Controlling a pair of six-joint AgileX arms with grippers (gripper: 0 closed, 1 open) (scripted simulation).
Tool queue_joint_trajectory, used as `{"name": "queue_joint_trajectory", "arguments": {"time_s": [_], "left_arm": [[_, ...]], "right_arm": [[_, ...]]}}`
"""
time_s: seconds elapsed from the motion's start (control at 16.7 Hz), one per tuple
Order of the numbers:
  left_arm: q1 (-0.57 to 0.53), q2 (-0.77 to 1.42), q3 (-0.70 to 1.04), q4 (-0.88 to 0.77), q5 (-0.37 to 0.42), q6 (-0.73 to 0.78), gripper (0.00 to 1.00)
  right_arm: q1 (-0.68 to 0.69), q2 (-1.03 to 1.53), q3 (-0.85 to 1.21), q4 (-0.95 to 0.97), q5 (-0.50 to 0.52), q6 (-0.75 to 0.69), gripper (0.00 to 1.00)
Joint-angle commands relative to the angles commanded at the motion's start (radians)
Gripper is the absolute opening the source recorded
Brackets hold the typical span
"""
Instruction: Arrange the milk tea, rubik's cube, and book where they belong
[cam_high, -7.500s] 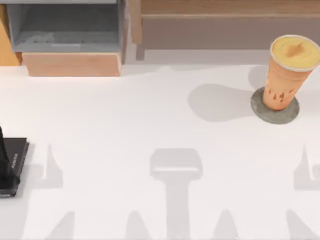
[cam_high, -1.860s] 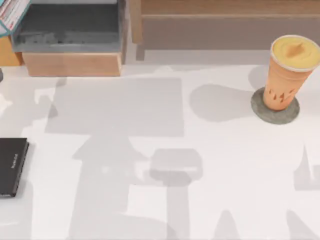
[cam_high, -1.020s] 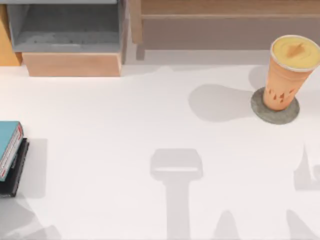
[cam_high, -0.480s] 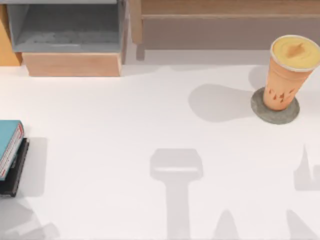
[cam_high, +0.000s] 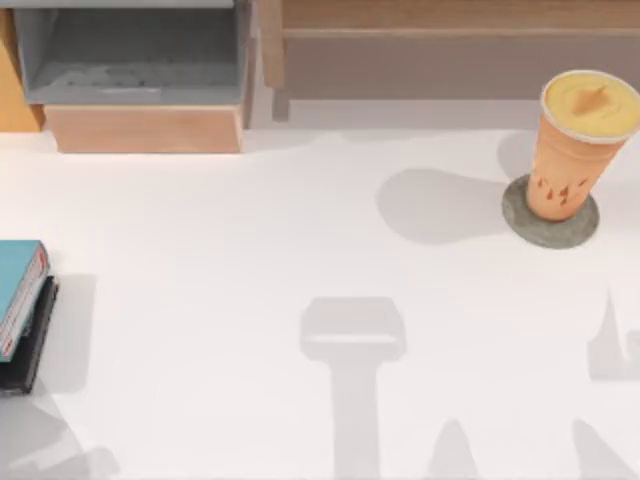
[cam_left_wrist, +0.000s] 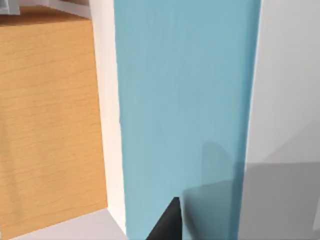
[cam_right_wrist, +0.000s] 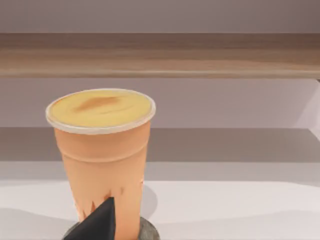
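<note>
The book (cam_high: 18, 292) lies at the left edge of the bench (cam_high: 300, 250), teal cover up, its white edge with the red stripe facing right. It rests on top of a black flat slab (cam_high: 30, 345), which sticks out below and to the right of it. From my left wrist the teal cover (cam_left_wrist: 185, 100) runs long through the frame, with a wooden block (cam_left_wrist: 50, 120) beside it and one dark fingertip (cam_left_wrist: 167, 222) of my left tool over the cover's near end; I cannot tell whether that tool is spread or pressed together.

The milk tea (cam_high: 578, 140) stands upright at the right side of the bench on a flat grey round disc (cam_high: 550, 215). My right wrist looks straight at the cup (cam_right_wrist: 102, 160), a wooden shelf (cam_right_wrist: 160, 55) behind it. One dark fingertip (cam_right_wrist: 100, 222) of my right tool shows just before the cup's base; I cannot tell how that tool stands either.

At the back left sits a grey open box (cam_high: 130, 55) on a wooden base.
</note>
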Motion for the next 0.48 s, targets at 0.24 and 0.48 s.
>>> {"name": "queue_joint_trajectory", "arguments": {"time_s": [0.24,0.48], "left_arm": [[0.0,0.0,0.0,0.0,0.0,0.0,0.75],[0.0,0.0,0.0,0.0,0.0,0.0,1.0]], "right_arm": [[0.0,0.0,0.0,0.0,0.0,0.0,1.0],[0.0,0.0,0.0,0.0,0.0,0.0,1.0]]}}
